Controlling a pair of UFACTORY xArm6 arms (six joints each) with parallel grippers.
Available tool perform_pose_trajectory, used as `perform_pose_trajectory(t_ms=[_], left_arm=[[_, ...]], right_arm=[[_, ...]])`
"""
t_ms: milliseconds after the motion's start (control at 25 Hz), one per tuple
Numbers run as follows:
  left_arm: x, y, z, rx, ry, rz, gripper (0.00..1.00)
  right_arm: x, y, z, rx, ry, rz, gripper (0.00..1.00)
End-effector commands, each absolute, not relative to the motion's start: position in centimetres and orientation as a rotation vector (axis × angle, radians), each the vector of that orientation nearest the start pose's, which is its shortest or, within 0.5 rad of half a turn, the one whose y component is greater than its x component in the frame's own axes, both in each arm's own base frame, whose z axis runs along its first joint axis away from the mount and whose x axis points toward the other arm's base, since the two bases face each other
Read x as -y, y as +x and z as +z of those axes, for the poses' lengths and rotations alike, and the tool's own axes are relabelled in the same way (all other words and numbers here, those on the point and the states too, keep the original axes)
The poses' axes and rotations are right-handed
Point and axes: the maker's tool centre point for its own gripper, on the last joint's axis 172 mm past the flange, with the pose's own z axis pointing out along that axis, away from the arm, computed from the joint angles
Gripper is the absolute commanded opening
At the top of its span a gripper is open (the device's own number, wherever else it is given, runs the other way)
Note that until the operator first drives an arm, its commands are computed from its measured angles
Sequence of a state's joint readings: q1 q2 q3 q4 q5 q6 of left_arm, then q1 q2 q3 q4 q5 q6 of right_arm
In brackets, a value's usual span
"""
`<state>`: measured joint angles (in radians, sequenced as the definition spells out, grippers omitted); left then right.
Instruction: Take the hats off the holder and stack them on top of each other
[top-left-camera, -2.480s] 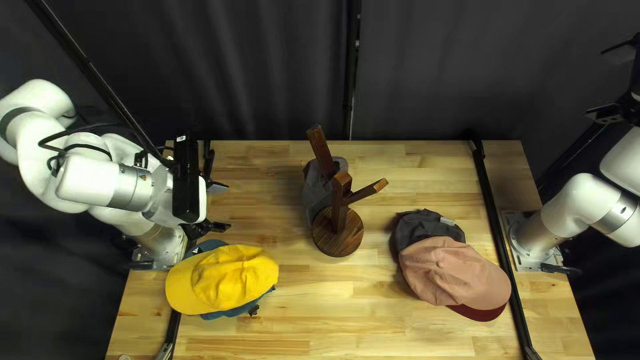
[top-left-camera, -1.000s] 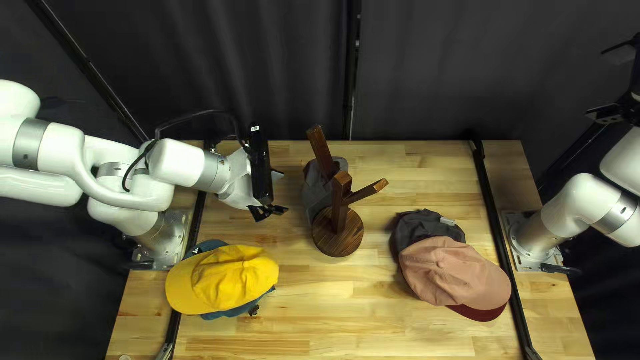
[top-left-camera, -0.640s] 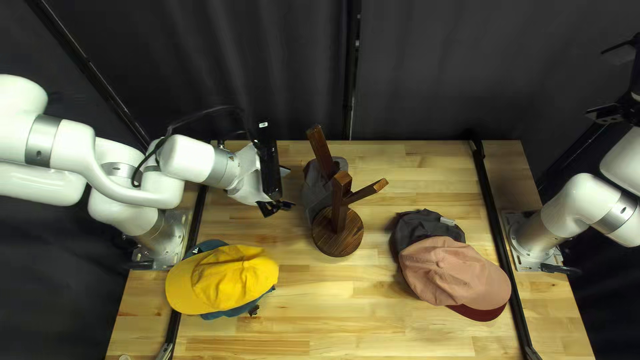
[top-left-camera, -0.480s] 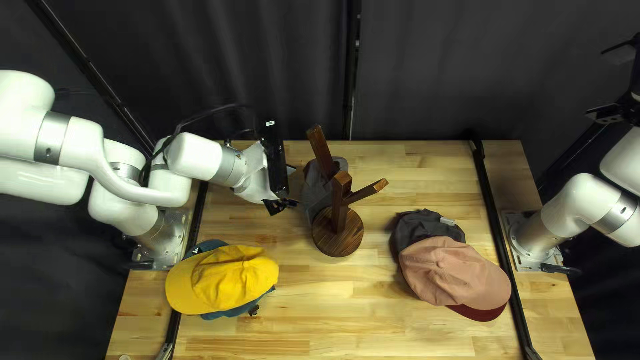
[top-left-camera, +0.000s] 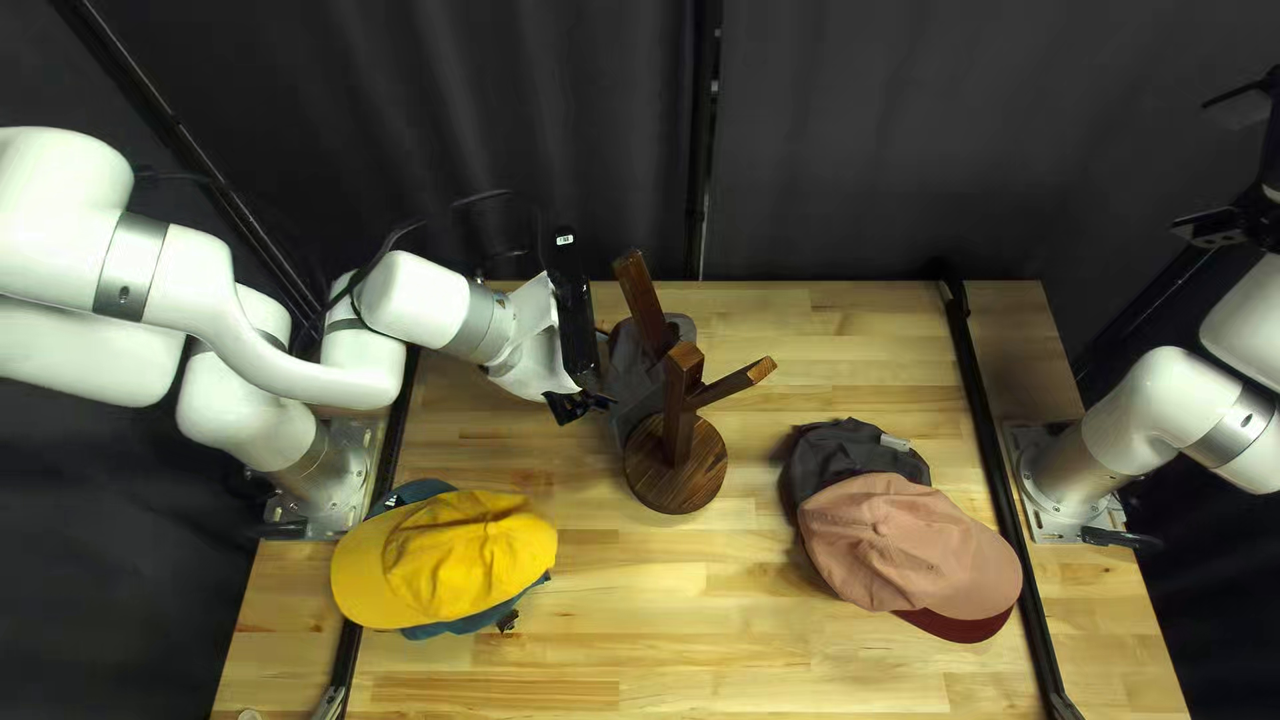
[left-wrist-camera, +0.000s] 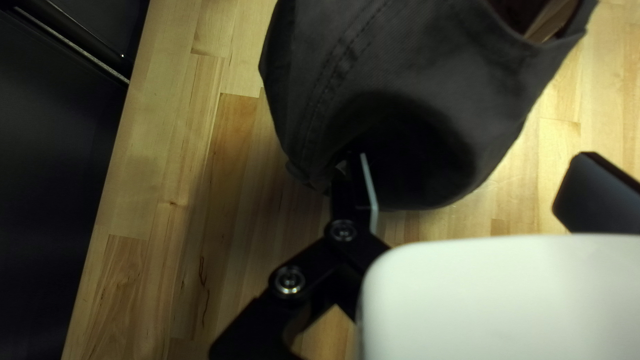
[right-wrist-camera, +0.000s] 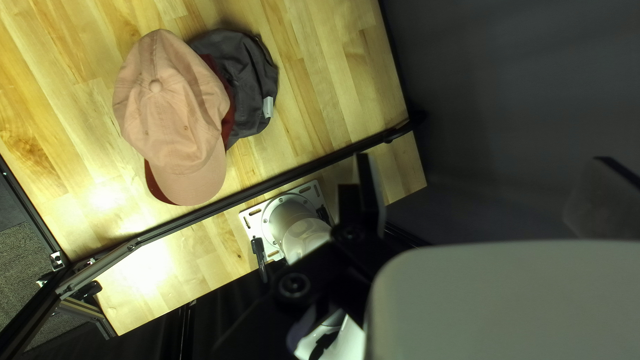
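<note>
A grey hat (top-left-camera: 632, 372) hangs on the dark wooden holder (top-left-camera: 678, 400) at the table's middle. My left gripper (top-left-camera: 585, 400) is at the hat's left side. In the left wrist view the grey hat (left-wrist-camera: 400, 75) bulges between the wide-apart fingers; one finger (left-wrist-camera: 350, 187) touches its lower seam, the other stands clear, so the gripper (left-wrist-camera: 470, 175) is open. A yellow hat (top-left-camera: 445, 555) lies on a teal hat (top-left-camera: 415, 492) at the front left. A pink hat (top-left-camera: 900, 545) lies over a maroon hat (top-left-camera: 960, 628) and a dark grey hat (top-left-camera: 845, 450). My right gripper (right-wrist-camera: 485, 175) is open and empty, high beyond the table's right edge.
The right arm's base plate (top-left-camera: 1060, 490) sits at the table's right edge, the left arm's base (top-left-camera: 320, 480) at the left. A black rail (top-left-camera: 985, 430) runs along the table beside the pink hat. Bare wood (top-left-camera: 700, 620) lies between the two stacks.
My left arm has swung right from the table's left edge across to the holder, bringing its gripper up against the grey hat. The right arm and all hats have stayed put.
</note>
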<state>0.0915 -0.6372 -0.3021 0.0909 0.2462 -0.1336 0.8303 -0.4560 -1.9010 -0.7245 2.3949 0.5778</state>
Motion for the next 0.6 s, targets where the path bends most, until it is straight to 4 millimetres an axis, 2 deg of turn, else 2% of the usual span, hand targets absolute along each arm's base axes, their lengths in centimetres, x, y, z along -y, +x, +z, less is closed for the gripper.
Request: perform_pose_trajectory(t_ms=[40, 80, 120, 160, 200, 240, 280, 320, 600], left_arm=[[-3.85, 42.54, 22.97, 0.207, -2.922, -1.048, 0.87], [-3.85, 42.58, 22.96, 0.207, -2.924, -1.047, 0.87], [-3.85, 42.67, 22.96, 0.207, -2.927, -1.045, 0.89], [-3.85, 42.72, 22.97, 0.207, -2.929, -1.044, 0.96], [-3.86, 42.73, 22.98, 0.207, -2.93, -1.043, 0.98], [-3.86, 42.76, 23.0, 0.206, -2.932, -1.041, 0.88], [-3.87, 42.77, 23.0, 0.206, -2.932, -1.04, 0.65], [-3.87, 42.82, 23.0, 0.205, -2.934, -1.037, 0.02], [-3.81, 43.03, 22.9, 0.197, -2.94, -1.007, 0.0]], right_arm=[[0.83, 20.66, 61.38, -0.49, -3.468, -0.526, 1.0], [0.83, 20.66, 61.38, -0.49, -3.468, -0.526, 1.0], [0.83, 20.66, 61.38, -0.49, -3.468, -0.526, 1.0], [0.83, 20.66, 61.38, -0.49, -3.468, -0.526, 1.0], [0.83, 20.66, 61.38, -0.49, -3.468, -0.526, 1.0], [0.83, 20.66, 61.38, -0.49, -3.468, -0.526, 1.0], [0.83, 20.66, 61.38, -0.49, -3.468, -0.526, 1.0], [0.83, 20.66, 61.38, -0.49, -3.468, -0.526, 1.0], [0.83, 20.66, 61.38, -0.49, -3.468, -0.526, 1.0]])
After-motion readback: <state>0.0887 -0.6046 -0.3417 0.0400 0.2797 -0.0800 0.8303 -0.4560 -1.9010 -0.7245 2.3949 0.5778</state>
